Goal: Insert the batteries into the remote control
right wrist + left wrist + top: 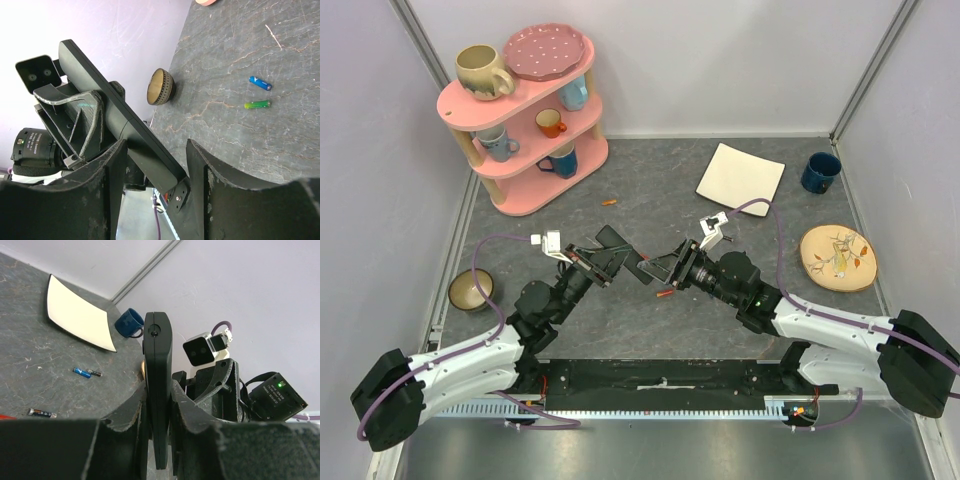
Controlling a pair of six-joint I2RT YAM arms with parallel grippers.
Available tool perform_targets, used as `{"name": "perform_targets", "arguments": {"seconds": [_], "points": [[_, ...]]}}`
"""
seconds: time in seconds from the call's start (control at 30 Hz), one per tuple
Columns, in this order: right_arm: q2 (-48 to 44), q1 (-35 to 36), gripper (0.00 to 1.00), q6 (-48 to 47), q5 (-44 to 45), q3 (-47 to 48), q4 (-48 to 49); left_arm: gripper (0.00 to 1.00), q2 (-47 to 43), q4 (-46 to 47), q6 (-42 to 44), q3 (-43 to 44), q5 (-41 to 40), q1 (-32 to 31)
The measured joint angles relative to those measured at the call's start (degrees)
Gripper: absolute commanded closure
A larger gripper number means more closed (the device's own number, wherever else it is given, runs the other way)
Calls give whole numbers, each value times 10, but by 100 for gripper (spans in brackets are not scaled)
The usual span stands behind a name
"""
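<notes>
Left wrist: remote control (157,355) clamped inside left claw (159,407).

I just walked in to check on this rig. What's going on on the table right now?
The left gripper is shut on the remote control, holding it edge-on between the two arms. The right gripper has its jaws open on either side of the remote's other end, with gaps showing, so it has no grip yet. Several batteries lie loose on the table. Whether any is already loaded can't be seen.
</notes>
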Motion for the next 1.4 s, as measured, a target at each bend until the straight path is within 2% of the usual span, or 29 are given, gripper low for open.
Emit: {"name": "perform_targets", "arguments": {"seconds": [0.67,1.1,1.2,1.4], "points": [[2,-1,59,0,-10,0,3,98,1,0,0,-1,-3,3],[-1,-1,59,-3,-13,0,5,98,0,6,0,-1,-6,4],[-1,-1,55,-3,-14,0,7,98,0,7,0,-1,-6,5],[-1,-1,38,-2,-11,0,1,98,0,7,0,-1,-3,5]]}}
